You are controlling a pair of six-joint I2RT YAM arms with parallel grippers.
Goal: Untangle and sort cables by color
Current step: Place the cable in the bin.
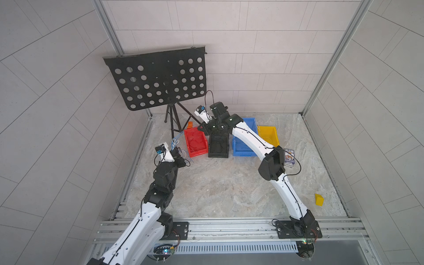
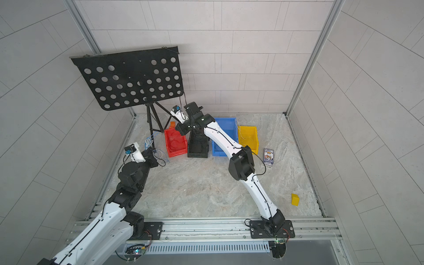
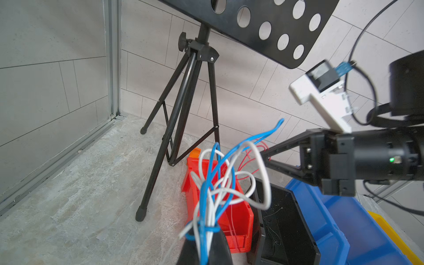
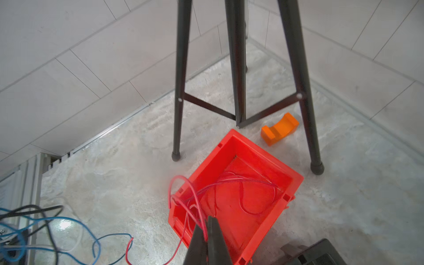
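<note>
Music stand (image 1: 158,80): stands at the far left of the table (image 1: 229,183), with its tripod legs just behind the bins.
Bins: a red bin (image 1: 195,143), black bin (image 1: 219,146), blue bin (image 1: 243,149) and yellow bin (image 1: 268,135) are set in a row. Red cables already lie in the red one.
Right gripper (image 4: 207,221): the jaws are pinched narrow on a red cable (image 4: 180,176) above the red bin's rim.
Left gripper (image 3: 205,234): the jaws are clamped on a blue-and-white bundle (image 3: 207,199), which is held raised beside the red bin.
Red cable: it loops over the rim, and one end trails outside the bin wall.
Risk, release: the cable is likely to drape over the rim or slide out, pulled by the trailing end.
Risk, bundle: the blue and white strands are interlaced. If one colour is pulled, the other is likely to be dragged along or the knot tightened.
</note>
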